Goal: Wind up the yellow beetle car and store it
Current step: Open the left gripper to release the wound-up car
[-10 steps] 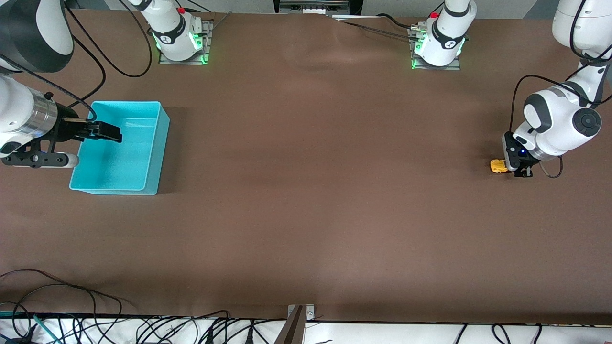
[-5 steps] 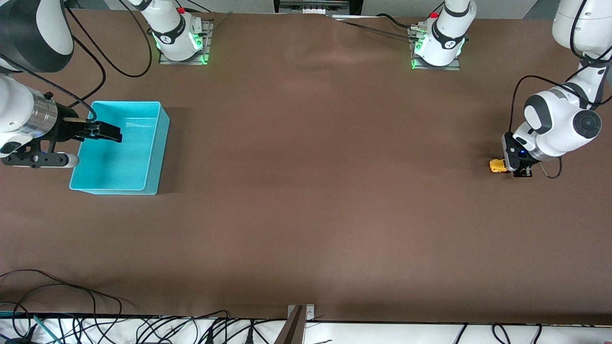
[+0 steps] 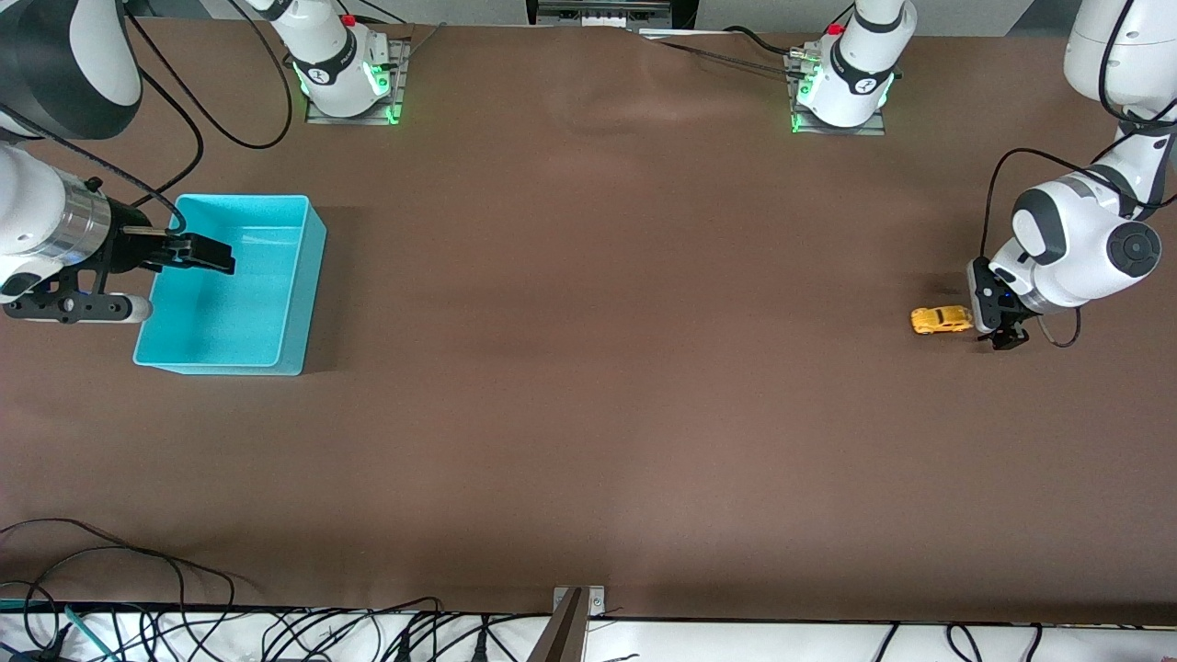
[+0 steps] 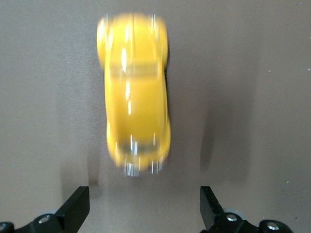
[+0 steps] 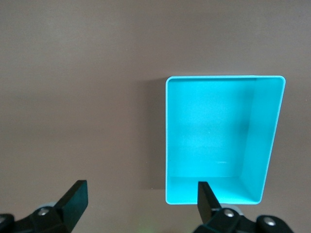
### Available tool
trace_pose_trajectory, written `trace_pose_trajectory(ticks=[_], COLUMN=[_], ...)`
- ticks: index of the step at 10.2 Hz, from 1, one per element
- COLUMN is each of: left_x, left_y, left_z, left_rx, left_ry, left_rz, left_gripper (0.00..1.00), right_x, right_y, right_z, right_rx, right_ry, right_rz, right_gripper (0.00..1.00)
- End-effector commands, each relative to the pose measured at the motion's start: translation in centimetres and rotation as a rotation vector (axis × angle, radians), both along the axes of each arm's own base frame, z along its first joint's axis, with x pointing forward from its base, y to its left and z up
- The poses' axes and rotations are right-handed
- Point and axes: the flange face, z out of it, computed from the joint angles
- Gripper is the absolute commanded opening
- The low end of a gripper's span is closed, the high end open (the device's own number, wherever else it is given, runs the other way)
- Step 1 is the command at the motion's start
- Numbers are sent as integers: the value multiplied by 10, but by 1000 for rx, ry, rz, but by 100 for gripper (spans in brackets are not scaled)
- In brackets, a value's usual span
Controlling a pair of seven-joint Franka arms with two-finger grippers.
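**Operator:** State the pincer status and the car's position.

**Arm:** My left pincer point(image 3: 1002, 333) is spread wide and holds nothing. The car point(image 3: 942, 319) sits on the bench point(image 3: 607, 368) just beside it, on its wheels, clear of both fingers point(image 4: 73, 208). It is at the left arm's end of the bench. My right pincer point(image 3: 198, 255) is also open and empty, waiting over the bin point(image 3: 303, 276) at the right arm's end.

**Operator:** What can fail from here?

**Arm:** In the left wrist view the car is blurred, which suggests it is rolling. If its line drifts, it may run off the bench's edge or stop short, well apart from the bin. A rolling car is also hard to pinch: it is small and rounded, so a late closure may knock it aside.

**Operator:** Obstructions?

**Arm:** None on the bench between car and bin. The bin's wall point(image 5: 167, 145) would stop a car arriving at bench level, so a lift is required. Cables point(image 3: 138, 570) lie along the bench's near edge.
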Motion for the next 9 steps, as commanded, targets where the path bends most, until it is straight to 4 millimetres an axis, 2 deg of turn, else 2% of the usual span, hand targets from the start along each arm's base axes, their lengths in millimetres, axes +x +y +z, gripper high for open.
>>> trace_pose_trajectory(ticks=[1, 9], left_x=[7, 14], left_y=[-3, -7], left_z=[9, 22], left_rx=[-22, -22], left_ry=[-8, -38], left_rz=[-6, -6], left_gripper=[100, 100], right_x=[0, 0], right_y=[1, 0], right_z=[3, 3], right_rx=[16, 16], right_ry=[8, 7], right_rz=[-17, -7], right_gripper=[100, 100])
